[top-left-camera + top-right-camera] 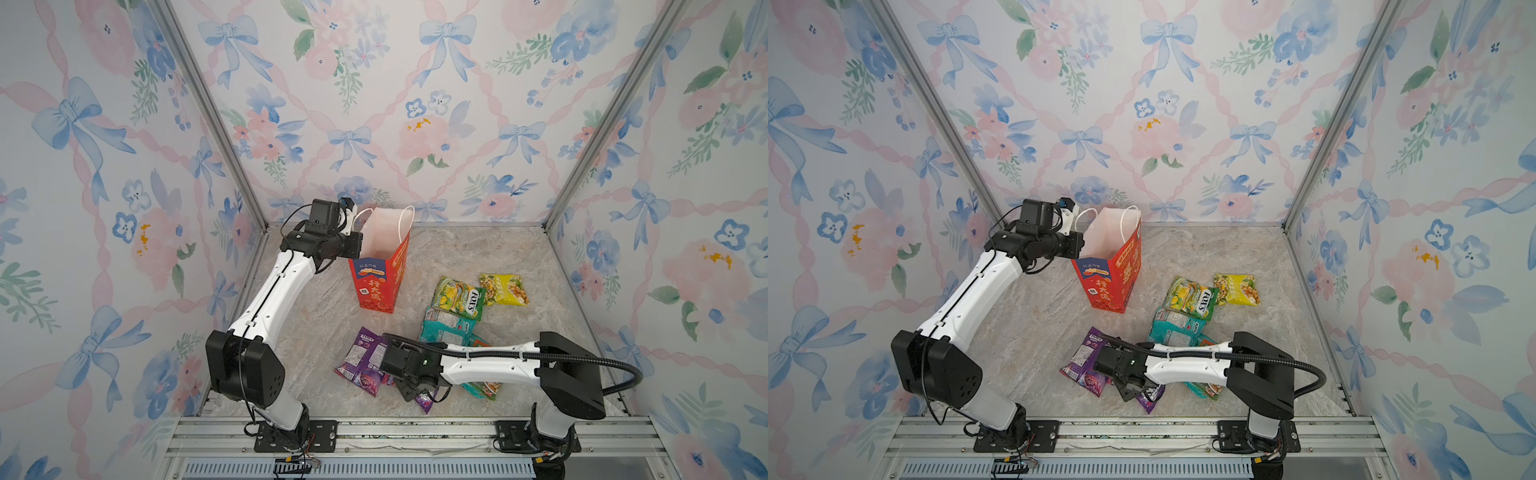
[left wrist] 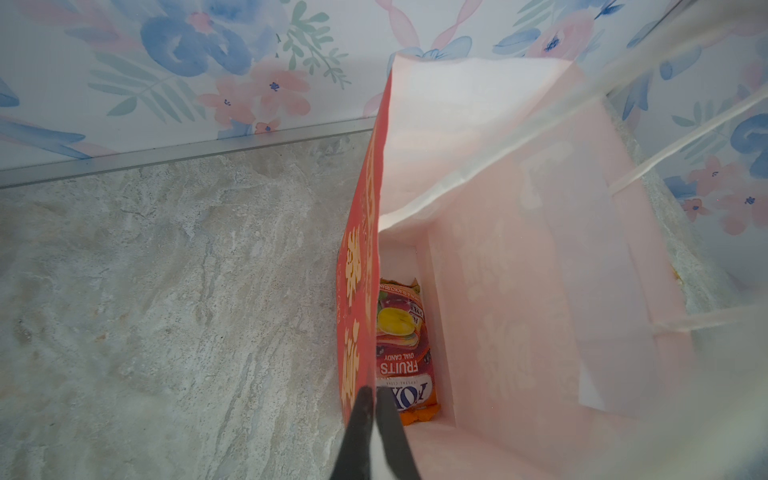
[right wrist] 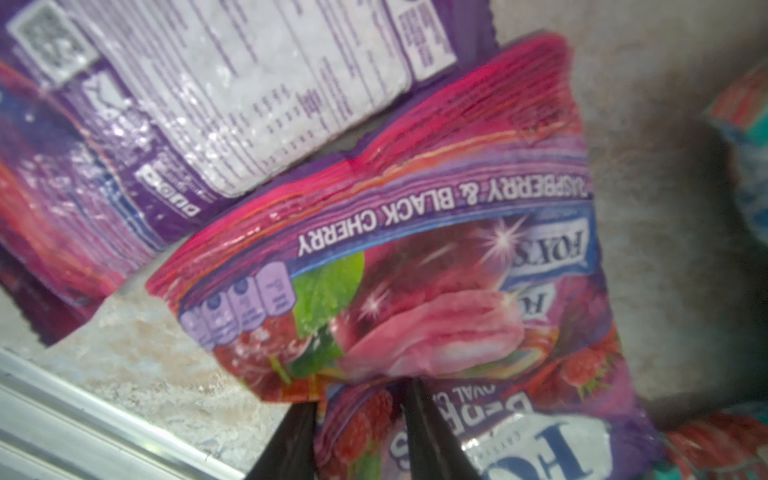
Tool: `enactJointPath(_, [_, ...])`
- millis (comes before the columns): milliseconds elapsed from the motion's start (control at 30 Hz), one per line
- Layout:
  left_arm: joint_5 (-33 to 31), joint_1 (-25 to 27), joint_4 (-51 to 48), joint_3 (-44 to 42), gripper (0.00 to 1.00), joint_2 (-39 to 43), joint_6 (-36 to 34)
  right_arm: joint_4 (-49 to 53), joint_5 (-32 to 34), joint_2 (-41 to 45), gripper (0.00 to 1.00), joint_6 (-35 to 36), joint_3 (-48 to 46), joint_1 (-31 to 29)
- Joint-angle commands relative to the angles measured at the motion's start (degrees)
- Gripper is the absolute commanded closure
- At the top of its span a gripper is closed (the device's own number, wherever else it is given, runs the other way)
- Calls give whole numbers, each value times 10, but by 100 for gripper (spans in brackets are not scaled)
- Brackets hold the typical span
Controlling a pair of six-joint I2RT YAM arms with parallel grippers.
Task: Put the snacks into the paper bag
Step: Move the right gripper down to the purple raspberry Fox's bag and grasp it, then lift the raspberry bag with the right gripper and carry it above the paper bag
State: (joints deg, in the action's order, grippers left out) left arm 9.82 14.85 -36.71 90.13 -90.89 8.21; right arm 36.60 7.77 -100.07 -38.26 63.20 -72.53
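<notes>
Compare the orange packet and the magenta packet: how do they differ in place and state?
The orange packet lies inside the paper bag, untouched; the magenta packet lies outside on the table, pinched by the right pincer. Orange reads FRUITS; magenta reads BLACK CHERRY. Both are FOX'S.

A robot test booth dressed up as a pretty room

We're looking down into a small staged enclosure: floral wallpaper (image 1: 374, 104) with blue bows and pink ribbons is covering all three walls, bare aluminium frame posts (image 1: 212, 116) are running up the corners, and a marble-look tabletop (image 1: 478, 257) is serving as the floor. Along the near edge a slotted aluminium rail (image 1: 415, 432) is carrying the bolted bases of two white-and-black robot arms (image 1: 270, 291), cables trailing off them, which is giving it away as a lab rig rather than a home.
</notes>
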Motion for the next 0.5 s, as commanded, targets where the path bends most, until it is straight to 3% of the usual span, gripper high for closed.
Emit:
enactJointPath(0, [-2,-4,-3,-6,100,5,-1,-25,-14,6,72,-10,-14,17])
enactJointPath(200, [-2,-4,-3,-5,100,4,-1,-25,-16,26,100,1,-7,27])
enactJointPath(467, [-2,-4,-3,-5,100,5,-1,-8,-12,99,100,16,19,48])
